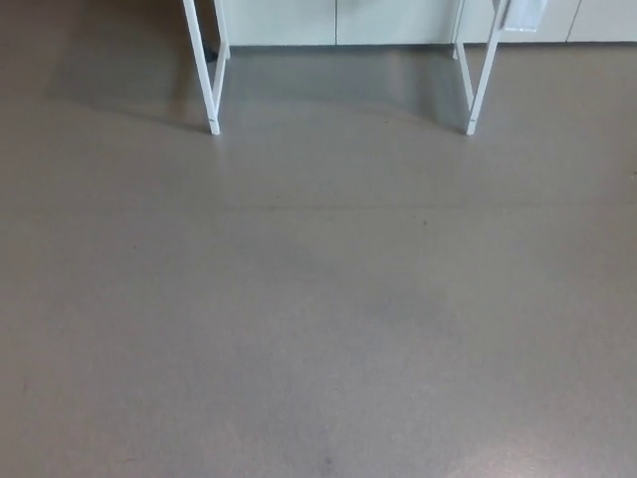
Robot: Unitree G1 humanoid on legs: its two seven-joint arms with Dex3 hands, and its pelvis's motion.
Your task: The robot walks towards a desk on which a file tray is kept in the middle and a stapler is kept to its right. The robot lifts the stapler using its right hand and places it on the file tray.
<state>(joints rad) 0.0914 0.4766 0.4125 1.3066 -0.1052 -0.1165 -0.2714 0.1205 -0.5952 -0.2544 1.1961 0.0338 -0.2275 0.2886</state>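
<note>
Floor is filling the view, white desk legs standing at top. No hand is showing; fingers' state cannot be told.

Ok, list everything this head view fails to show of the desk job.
- The desk top: cut off by the top edge of the head view; only the left desk leg and right desk leg show, standing on the floor.
- The file tray and stapler: beyond that same edge, unseen.
- The left hand and right hand: outside the frame.
- The white object at the top right: cropped by the edge, so unidentifiable.
</note>
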